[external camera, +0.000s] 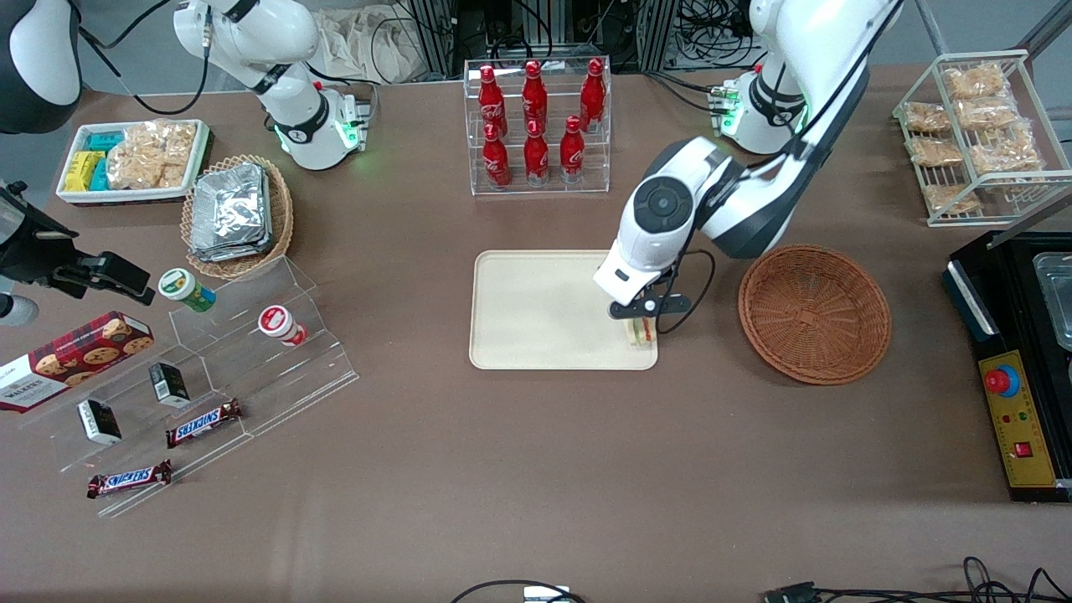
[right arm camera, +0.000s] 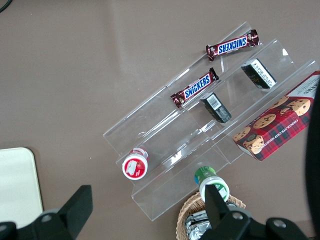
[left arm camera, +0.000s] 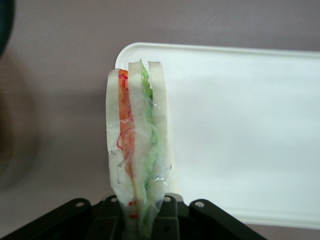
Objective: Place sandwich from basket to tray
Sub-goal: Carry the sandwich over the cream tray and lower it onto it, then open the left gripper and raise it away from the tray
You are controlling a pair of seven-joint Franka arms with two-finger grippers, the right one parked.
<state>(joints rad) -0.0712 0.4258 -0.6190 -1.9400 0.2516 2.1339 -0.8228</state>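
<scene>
The sandwich [external camera: 641, 332], a plastic-wrapped wedge of pale bread with red, orange and green filling, is held upright in my left gripper [external camera: 642, 322], which is shut on it. It hangs just over the corner of the cream tray [external camera: 536, 318] nearest the front camera and closest to the basket. In the left wrist view the sandwich [left arm camera: 137, 145] stands between the black fingers [left arm camera: 172, 212], over the tray's rounded corner [left arm camera: 240, 125]. The round reddish-brown wicker basket [external camera: 814, 312] sits empty beside the tray, toward the working arm's end.
A clear rack of red bottles [external camera: 536, 126] stands farther from the front camera than the tray. A wire rack of snack bags [external camera: 976, 134] and a black control box [external camera: 1017, 419] sit at the working arm's end. An acrylic stepped stand [external camera: 209, 368] with snacks and a tan oval basket of foil packets [external camera: 237, 213] lie toward the parked arm's end.
</scene>
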